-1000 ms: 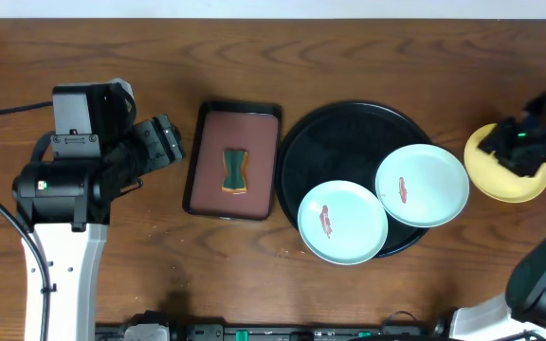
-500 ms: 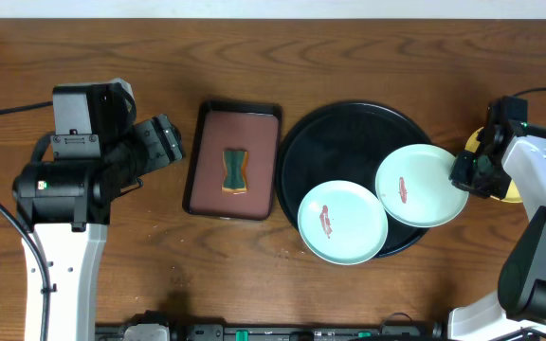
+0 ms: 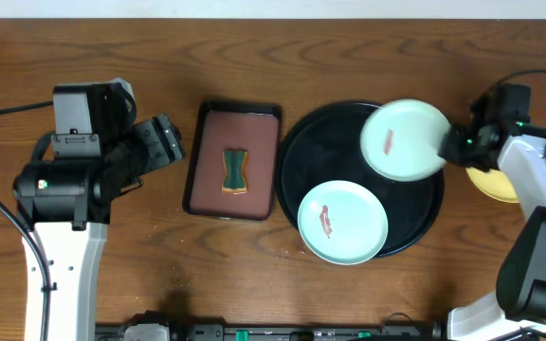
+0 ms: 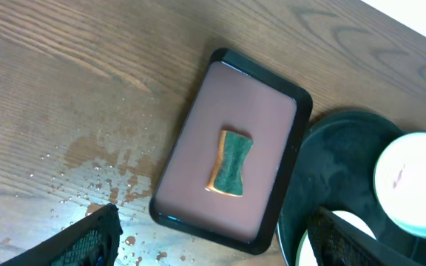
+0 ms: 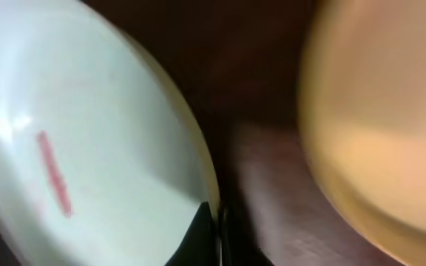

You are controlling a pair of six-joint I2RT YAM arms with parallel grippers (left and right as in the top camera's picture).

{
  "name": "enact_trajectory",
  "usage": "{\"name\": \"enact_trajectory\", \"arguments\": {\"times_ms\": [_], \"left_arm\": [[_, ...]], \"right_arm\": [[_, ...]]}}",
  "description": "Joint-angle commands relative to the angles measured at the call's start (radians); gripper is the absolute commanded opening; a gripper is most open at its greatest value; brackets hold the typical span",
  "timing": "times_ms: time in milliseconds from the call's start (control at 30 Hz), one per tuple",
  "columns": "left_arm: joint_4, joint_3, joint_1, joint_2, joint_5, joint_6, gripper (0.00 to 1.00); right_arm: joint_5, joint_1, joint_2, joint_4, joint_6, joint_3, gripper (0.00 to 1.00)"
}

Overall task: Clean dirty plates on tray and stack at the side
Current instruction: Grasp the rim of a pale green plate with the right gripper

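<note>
The black round tray [image 3: 316, 152] holds one mint-green plate [image 3: 342, 223] with a red smear at its front. My right gripper [image 3: 450, 147] is shut on the rim of the second mint-green plate [image 3: 401, 140], lifted and tilted above the tray's back right; the right wrist view shows the rim pinched [image 5: 217, 222] and the smeared plate face [image 5: 80, 170]. The pale yellow plate [image 3: 494, 185] lies on the table right of the tray, partly under my right arm, and fills the right wrist view's right side [image 5: 383, 118]. My left gripper [image 4: 213, 247] is open, above the table left of the brown tray.
A rectangular brown tray [image 3: 234, 159] with a black rim holds a green sponge [image 3: 234, 170] left of the black tray; both also show in the left wrist view [image 4: 231, 164]. Water drops [image 4: 102, 170] wet the wood by the left gripper.
My right gripper came from the yellow plate to the right mint-green plate, closed on its rim, and lifted it up and back-left. The left arm has not moved.
</note>
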State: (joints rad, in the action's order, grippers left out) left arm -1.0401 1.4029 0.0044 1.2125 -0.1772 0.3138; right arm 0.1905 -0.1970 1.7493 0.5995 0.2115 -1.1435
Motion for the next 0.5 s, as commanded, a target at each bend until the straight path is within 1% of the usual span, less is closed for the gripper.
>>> {"name": "enact_trajectory", "arguments": {"times_ms": [0,133,167,233,333,467], "left_arm": [[0.001,0.016,-0.023,0.039,0.0,-0.003,0.82],[0.002,0.016,-0.075,0.098,0.002,-0.008,0.82],[0.001,0.016,-0.089,0.119,0.002,-0.018,0.82],[-0.002,0.016,-0.108,0.159,0.003,-0.045,0.82],[-0.007,0.016,-0.115,0.21,0.005,-0.048,0.82],[-0.005,0.016,-0.115,0.273,0.006,-0.048,0.82]], "right_arm": [[0.159,0.092,-0.016,-0.044,0.006,-0.006,0.01],[0.032,0.205,0.032,-0.112,0.063,-0.006,0.01],[-0.016,0.235,0.05,-0.139,0.064,-0.006,0.01],[-0.053,0.27,0.074,-0.178,0.064,-0.006,0.01],[-0.06,0.297,0.104,-0.217,0.076,-0.006,0.01],[-0.097,0.308,0.135,-0.202,0.198,-0.006,0.01]]}}
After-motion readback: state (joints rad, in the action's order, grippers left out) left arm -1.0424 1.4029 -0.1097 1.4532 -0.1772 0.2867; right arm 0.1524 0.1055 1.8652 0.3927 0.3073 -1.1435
